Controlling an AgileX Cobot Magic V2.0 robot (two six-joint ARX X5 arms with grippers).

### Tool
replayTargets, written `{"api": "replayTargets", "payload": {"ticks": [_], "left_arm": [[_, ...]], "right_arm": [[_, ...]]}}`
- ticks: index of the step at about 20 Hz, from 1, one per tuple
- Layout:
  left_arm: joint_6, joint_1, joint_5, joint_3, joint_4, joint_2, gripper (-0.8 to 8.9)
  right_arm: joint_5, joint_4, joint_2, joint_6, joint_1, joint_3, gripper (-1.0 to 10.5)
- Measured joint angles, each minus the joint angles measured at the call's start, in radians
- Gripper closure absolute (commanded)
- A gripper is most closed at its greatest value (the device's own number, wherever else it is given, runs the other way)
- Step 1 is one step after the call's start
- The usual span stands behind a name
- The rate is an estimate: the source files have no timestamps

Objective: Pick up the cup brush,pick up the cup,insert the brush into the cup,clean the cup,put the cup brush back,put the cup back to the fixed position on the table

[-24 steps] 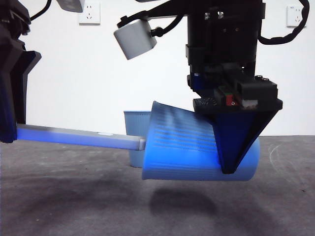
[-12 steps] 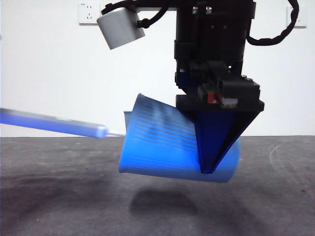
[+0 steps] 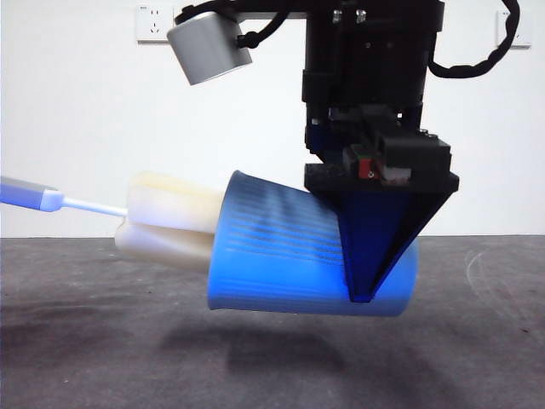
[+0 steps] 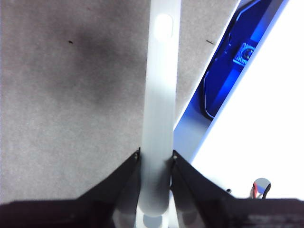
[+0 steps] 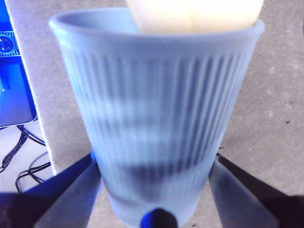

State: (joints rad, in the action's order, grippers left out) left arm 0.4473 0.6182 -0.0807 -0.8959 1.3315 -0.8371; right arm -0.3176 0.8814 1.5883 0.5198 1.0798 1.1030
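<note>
My right gripper [image 3: 375, 256] comes down from above and is shut on the cup [image 3: 281, 256], a blue ribbed tumbler held tilted on its side above the table [image 3: 85, 349], mouth to the left. In the right wrist view the cup [image 5: 152, 114] sits between both jaws of that gripper [image 5: 154, 164]. The cup brush's cream sponge head [image 3: 166, 221] sticks out of the cup's mouth, only its inner end still inside the rim; the same sponge [image 5: 194, 14] shows at the rim. Its grey handle [image 3: 25, 194] runs off the left edge. My left gripper [image 4: 156, 159] is shut on the handle [image 4: 159, 104].
A grey wrist camera [image 3: 209, 47] hangs at the upper left of the right arm. Behind is a white wall with sockets [image 3: 153, 19]. Blue and black equipment [image 4: 232, 71] lies past the table's edge, and cables [image 5: 21, 156] run beside it.
The brush has slid leftward out of the cup, so its sponge head now shows outside the rim. The left gripper has left the front view. The cup shifted slightly left.
</note>
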Motion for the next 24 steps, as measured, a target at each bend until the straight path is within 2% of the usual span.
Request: {"api": "replayTargets", "payload": {"ticks": [3, 7, 14, 24], "left_arm": [[-0.007, 0.000, 0.024, 0.000, 0.000, 0.027, 8.22], [-0.036, -0.003, 0.011, 0.000, -0.001, 0.076, 8.22], [-0.063, -0.011, -0.007, 0.000, -0.001, 0.159, 8.22], [-0.247, -0.042, -0.022, 0.000, -0.001, 0.165, 8.22]], "right_arm": [[-0.002, 0.017, 0.000, -0.014, 0.000, 0.000, 9.6], [-0.008, 0.058, -0.001, -0.033, 0.000, 0.000, 9.6], [-0.009, 0.033, -0.068, -0.051, -0.006, 0.000, 9.6], [-0.017, -0.014, -0.193, -0.171, -0.014, 0.000, 9.6]]}}
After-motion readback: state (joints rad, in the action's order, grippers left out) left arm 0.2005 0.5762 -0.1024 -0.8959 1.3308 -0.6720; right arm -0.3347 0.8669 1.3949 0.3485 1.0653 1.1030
